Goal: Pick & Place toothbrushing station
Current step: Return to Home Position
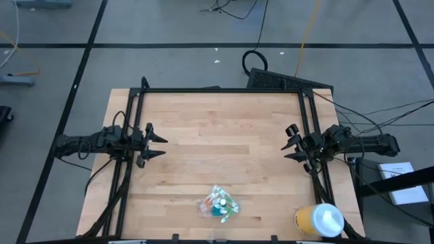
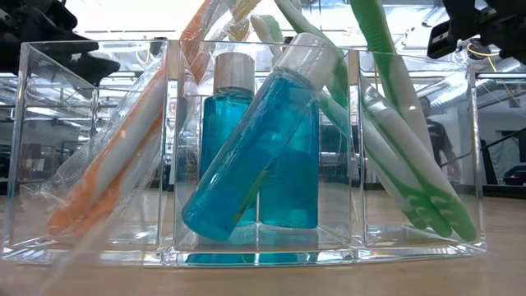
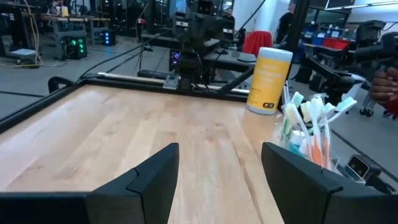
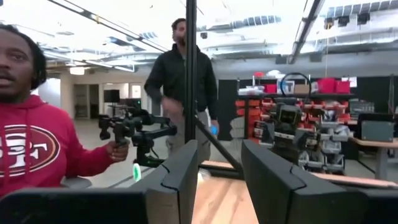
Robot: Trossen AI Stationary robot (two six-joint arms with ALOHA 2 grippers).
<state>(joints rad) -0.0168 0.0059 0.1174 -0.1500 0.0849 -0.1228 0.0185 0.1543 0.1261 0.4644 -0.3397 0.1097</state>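
A: Where does the toothbrushing station stand, and what is in it?

B: On the desk, near the edge closest to the low camera and roughly midway between the two arms. The yellow cup stands apart from it, toward the right-hand corner. The low view shows three compartments. An orange toothbrush leans in one end, three blue bottles fill the middle, two upright and one tilted in front of them, and green toothbrushes lean in the other end.

A: How is it likely to handle?

B: The clear walls look rigid, smooth and thin, so probably slippery and liable to crack under a hard pinch. The shell is likely light on its own, but the liquid-filled bottles add weight. The brushes stick out above the rim, so a tilt could spill them.

A: Where should it be gripped?

B: Best over an outer wall or a partition rim, or across the short width low on the body. It should be kept level and squeezed only moderately.

A: What is the state of the end effectors?

B: The left end effector hangs over the left side of the desk with its fingers spread wide and nothing between them. The right end effector hangs at the right side with its fingers also parted and empty. Both are well apart from the station and touch nothing.
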